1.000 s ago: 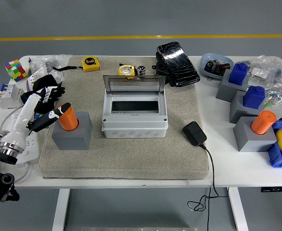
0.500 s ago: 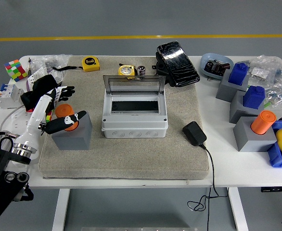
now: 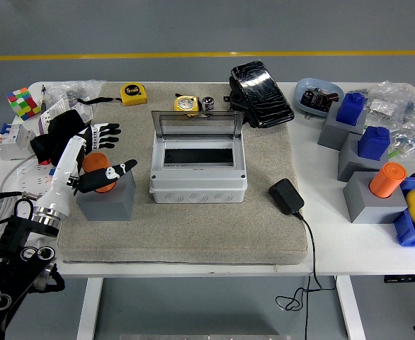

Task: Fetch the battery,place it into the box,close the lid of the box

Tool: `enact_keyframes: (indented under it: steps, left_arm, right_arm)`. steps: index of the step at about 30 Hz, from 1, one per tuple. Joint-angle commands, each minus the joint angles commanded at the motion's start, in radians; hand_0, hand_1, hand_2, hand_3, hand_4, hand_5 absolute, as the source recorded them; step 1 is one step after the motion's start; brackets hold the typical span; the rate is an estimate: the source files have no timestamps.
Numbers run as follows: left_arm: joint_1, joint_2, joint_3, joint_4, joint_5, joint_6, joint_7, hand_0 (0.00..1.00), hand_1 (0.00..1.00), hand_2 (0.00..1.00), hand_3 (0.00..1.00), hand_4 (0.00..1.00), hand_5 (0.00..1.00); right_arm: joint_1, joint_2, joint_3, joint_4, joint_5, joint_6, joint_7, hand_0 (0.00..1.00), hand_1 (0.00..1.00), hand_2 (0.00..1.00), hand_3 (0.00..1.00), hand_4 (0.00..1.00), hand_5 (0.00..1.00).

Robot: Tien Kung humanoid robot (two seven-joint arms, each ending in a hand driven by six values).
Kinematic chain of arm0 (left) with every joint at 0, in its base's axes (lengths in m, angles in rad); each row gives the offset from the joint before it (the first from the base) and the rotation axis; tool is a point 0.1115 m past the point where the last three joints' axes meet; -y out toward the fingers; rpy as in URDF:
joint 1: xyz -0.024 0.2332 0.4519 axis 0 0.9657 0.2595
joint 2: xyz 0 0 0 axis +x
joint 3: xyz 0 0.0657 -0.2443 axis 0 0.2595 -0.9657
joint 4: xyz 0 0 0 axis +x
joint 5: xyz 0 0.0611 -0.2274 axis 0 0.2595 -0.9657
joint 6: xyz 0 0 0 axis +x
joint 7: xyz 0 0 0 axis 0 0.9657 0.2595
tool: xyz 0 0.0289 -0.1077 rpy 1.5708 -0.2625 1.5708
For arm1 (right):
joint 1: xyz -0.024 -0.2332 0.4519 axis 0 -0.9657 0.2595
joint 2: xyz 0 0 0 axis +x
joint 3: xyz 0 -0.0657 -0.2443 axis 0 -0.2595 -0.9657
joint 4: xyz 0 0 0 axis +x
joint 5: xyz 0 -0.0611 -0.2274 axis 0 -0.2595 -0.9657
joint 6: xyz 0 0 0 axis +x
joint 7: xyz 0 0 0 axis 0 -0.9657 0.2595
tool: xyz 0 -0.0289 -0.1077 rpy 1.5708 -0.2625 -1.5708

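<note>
Worktop (image 3: 193, 265) is lying white under a beige mat (image 3: 186, 227) that is carrying most of the things. Coming in from the lower left, the left arm is reaching over the mat's left side, and its left hand (image 3: 98, 159) is sitting over the orange battery (image 3: 96, 168), with fingers spread above it and the thumb lying across its near side; I cannot tell whether the hand is actually gripping it. The battery is standing upright in a grey block (image 3: 107, 195) at the mat's near left. Just right of it, in the mat's middle, the grey box (image 3: 198, 173) is standing open, its clear lid (image 3: 197, 126) tilted up at the far side. A black adapter (image 3: 286, 196) is lying on the mat's right near edge, its cable trailing off the worktop. At the right, more grey blocks are holding another orange battery (image 3: 387, 179) and blue pieces (image 3: 373, 142). Farther back, a yellow tape measure (image 3: 133, 93) and a black pouch (image 3: 261, 93) are resting near the far edge, and a colourful cube (image 3: 23, 103) is sitting at the far left.
</note>
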Motion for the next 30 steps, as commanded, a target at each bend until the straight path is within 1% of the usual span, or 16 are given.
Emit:
enact_keyframes:
  steps: [3,4,9,10,15,16,21,22,27,28,30]
  left_arm:
    - [-0.011,-0.005,0.010,0.017,-0.023,0.001,-0.009,0.530,0.603,0.642,0.687,0.998,0.155]
    - [-0.013,-0.007,0.012,0.022,-0.027,0.000,-0.011,0.476,0.529,0.537,0.635,0.998,0.003]
    - [-0.024,-0.012,0.022,0.037,-0.055,-0.001,-0.031,0.476,0.529,0.537,0.635,0.998,0.003]
    - [-0.026,-0.013,0.025,0.039,-0.064,-0.002,-0.036,0.465,0.437,0.448,0.532,0.998,0.002]
    - [-0.033,-0.014,0.035,0.049,-0.109,-0.004,-0.065,0.465,0.437,0.448,0.532,0.998,0.002]
    - [-0.034,-0.014,0.038,0.052,-0.124,-0.005,-0.072,0.354,0.327,0.343,0.422,0.998,0.002]
    - [-0.041,-0.016,0.049,0.063,-0.177,-0.017,-0.088,0.354,0.327,0.343,0.422,0.998,0.002]
    - [-0.042,-0.017,0.051,0.064,-0.188,-0.019,-0.090,0.246,0.252,0.293,0.347,0.998,0.002]
    - [-0.044,-0.017,0.058,0.066,-0.222,-0.028,-0.095,0.246,0.252,0.293,0.347,0.998,0.002]
    - [-0.043,-0.017,0.060,0.066,-0.225,-0.028,-0.096,0.159,0.168,0.241,0.300,0.998,0.002]
    - [-0.045,-0.018,0.060,0.065,-0.235,-0.029,-0.101,0.159,0.168,0.241,0.300,0.998,0.002]
  right_arm:
    - [0.000,0.001,-0.001,0.000,0.001,0.000,0.000,0.660,0.631,0.632,0.544,0.935,0.445]
    - [0.000,0.001,-0.002,0.000,0.001,0.000,0.000,0.661,0.631,0.632,0.544,0.935,0.444]
    - [0.000,0.001,-0.003,0.000,0.003,0.001,0.000,0.661,0.631,0.632,0.544,0.935,0.444]
    - [0.000,0.001,-0.004,0.000,0.003,0.001,0.000,0.661,0.631,0.632,0.544,0.935,0.444]
    - [0.000,0.000,-0.005,0.000,0.005,0.002,-0.001,0.661,0.631,0.632,0.544,0.935,0.444]
    - [0.000,0.000,-0.005,-0.001,0.005,0.002,-0.001,0.661,0.631,0.632,0.544,0.935,0.444]
    - [0.001,0.001,-0.007,0.000,0.006,0.001,0.000,0.661,0.631,0.632,0.544,0.935,0.444]
    - [0.001,0.002,-0.008,0.000,0.006,0.001,0.000,0.661,0.630,0.632,0.544,0.936,0.444]
    - [0.001,0.002,-0.010,0.000,0.007,0.002,0.000,0.661,0.630,0.632,0.544,0.936,0.444]
    - [0.001,0.002,-0.010,0.000,0.007,0.002,0.000,0.660,0.631,0.632,0.544,0.936,0.442]
    - [0.001,0.002,-0.012,0.000,0.008,0.002,0.000,0.660,0.631,0.632,0.544,0.936,0.442]
